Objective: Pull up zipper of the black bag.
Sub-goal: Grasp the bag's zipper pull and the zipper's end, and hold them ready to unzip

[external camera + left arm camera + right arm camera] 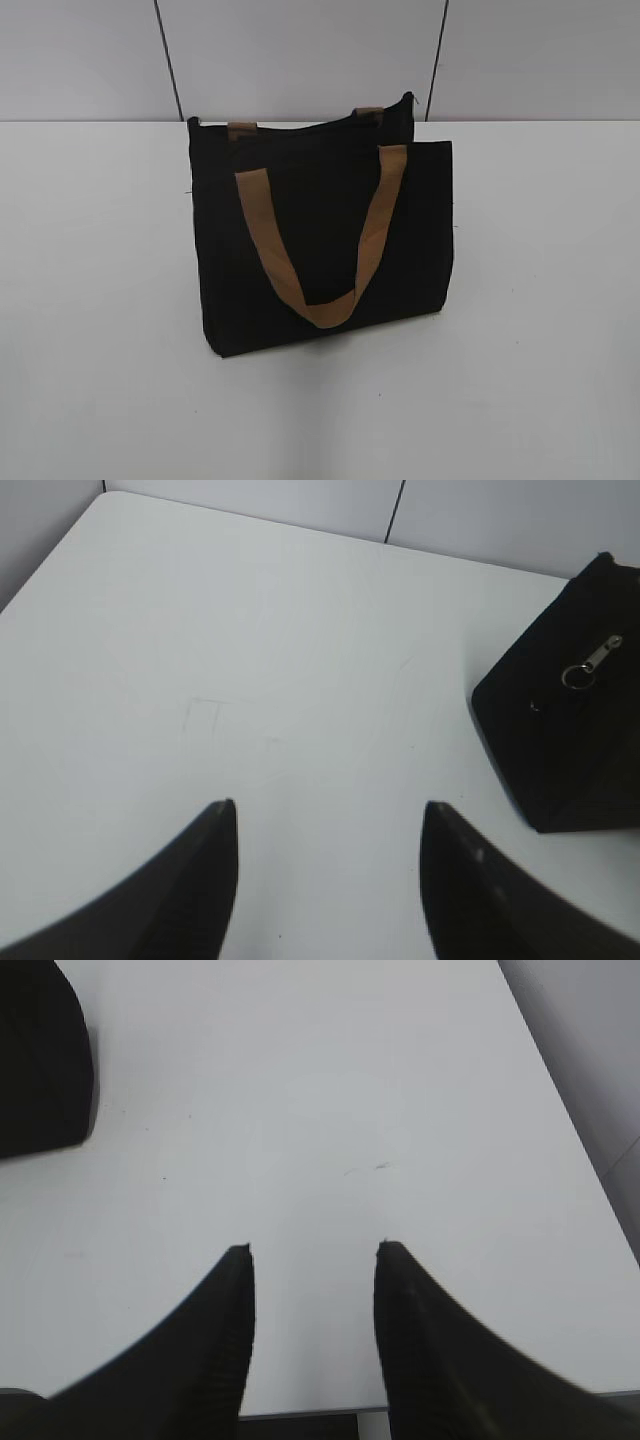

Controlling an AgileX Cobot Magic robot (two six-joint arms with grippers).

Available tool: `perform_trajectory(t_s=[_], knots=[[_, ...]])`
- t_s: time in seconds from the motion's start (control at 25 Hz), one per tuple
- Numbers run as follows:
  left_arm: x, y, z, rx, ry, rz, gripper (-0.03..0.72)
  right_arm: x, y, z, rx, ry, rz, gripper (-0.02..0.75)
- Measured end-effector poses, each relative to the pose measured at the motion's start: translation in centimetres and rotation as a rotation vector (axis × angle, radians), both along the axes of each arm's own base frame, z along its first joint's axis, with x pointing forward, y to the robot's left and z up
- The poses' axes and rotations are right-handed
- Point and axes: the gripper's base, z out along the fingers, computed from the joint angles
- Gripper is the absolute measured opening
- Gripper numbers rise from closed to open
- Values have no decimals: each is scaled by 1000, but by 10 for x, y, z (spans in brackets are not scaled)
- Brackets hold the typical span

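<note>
The black bag [320, 240] stands upright in the middle of the white table, one tan strap handle [322, 235] hanging down its front. Its end shows in the left wrist view [560, 720], with the zipper's silver slider and ring pull [590, 663] at that end of the top edge. A corner of the bag shows at the upper left of the right wrist view [40, 1060]. My left gripper [330, 805] is open and empty over bare table, left of the bag. My right gripper [315, 1248] is open and empty, right of the bag. Neither gripper shows in the exterior view.
The white table [540, 350] runs to a grey panelled wall [300, 50] behind the bag. The table's front edge [310, 1412] lies just under my right gripper. The table's right edge [570, 1130] runs along the right wrist view.
</note>
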Motion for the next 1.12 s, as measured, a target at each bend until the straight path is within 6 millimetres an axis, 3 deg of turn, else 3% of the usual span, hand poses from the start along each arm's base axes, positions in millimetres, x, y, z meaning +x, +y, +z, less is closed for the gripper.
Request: perform_trajectory(t_s=[0.32, 0.48, 0.76, 1.12], knots=[[1, 0, 1, 1, -1, 1, 438, 0, 0, 0, 0, 0, 0, 318], [12, -1, 17, -3, -78, 0, 438, 0, 0, 0, 0, 0, 0, 318], [47, -3, 37, -8, -171, -2, 438, 0, 0, 0, 0, 0, 0, 318], [125, -20, 52, 27, -304, -126, 438, 0, 0, 0, 0, 0, 0, 318]])
